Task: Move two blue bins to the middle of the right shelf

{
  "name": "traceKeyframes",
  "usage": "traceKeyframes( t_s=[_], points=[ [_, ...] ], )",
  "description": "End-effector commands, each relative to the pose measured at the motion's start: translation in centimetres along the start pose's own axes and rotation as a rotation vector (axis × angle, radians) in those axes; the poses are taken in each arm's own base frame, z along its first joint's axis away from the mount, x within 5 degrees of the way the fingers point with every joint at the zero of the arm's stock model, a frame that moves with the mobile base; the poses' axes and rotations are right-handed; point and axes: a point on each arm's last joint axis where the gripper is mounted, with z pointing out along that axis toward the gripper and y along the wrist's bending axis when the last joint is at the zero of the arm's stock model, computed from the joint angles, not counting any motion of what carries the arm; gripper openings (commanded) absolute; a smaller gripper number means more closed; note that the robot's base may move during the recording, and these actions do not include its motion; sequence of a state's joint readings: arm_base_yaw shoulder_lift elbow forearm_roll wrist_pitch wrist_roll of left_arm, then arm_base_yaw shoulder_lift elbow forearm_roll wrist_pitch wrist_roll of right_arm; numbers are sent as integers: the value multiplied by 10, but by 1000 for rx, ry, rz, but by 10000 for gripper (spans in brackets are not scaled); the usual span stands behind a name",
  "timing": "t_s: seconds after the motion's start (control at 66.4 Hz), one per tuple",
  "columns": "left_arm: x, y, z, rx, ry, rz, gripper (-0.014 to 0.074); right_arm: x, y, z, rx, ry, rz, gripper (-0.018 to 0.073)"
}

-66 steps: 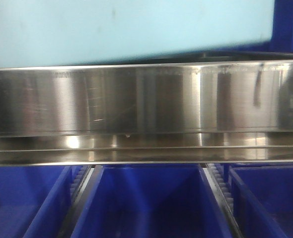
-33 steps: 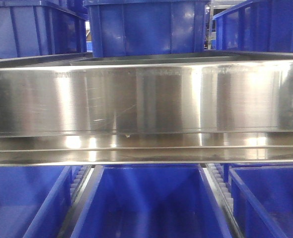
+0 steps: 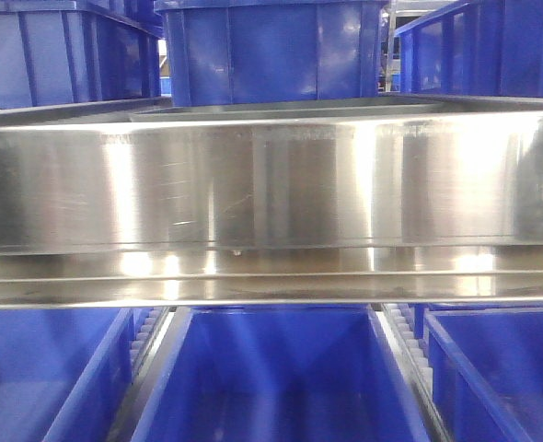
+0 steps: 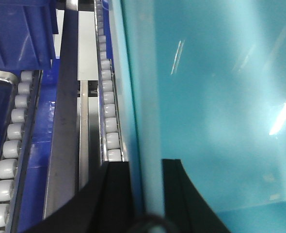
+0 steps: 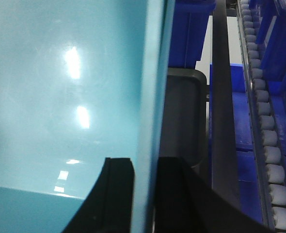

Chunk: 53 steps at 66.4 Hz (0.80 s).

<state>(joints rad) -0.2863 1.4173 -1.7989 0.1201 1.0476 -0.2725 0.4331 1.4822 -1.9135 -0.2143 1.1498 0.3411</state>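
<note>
**Light-blue bin [image 4: 206, 97] gripped by its rim**

In the left wrist view we see the left gripper [image 4: 147, 165] at the bottom of the frame, its jaws clenched on the bin's rim. The pale wall fills the right, and a roller track [image 4: 106, 97] runs up the left. In the right wrist view the right gripper [image 5: 145, 162] likewise pinches the rim — wall at left, grey tray [image 5: 184, 116] at centre. The front view shows a steel shelf rail [image 3: 271, 203] across the middle, with dark blue bins [image 3: 271, 51] above and below.
</note>
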Motion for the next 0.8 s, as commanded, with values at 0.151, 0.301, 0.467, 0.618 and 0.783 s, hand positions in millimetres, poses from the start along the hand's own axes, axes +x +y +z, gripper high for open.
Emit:
traceKeyframes(
  t_s=[0.151,0.301,0.467,0.618,0.783],
  points=[
    [-14,3,-15,-18,-147,39,-111,-10,-4,-13,6,-102,-23,-165],
    [-14,3,-15,-19,-144,39,-111,-10,-4,-13,6,-102,-23,-165],
    [-15,3,-15,-17,-152,39,-111,-10,-4,-13,6,-102,-23,-165],
    [-15,3,-15,-17,-152,39,-111,-10,-4,-13,6,-102,-23,-165],
    [-15,3,-15,-17,-152,39,-111,-10,-4,-13,6,-102,-23,-165]
  ],
)
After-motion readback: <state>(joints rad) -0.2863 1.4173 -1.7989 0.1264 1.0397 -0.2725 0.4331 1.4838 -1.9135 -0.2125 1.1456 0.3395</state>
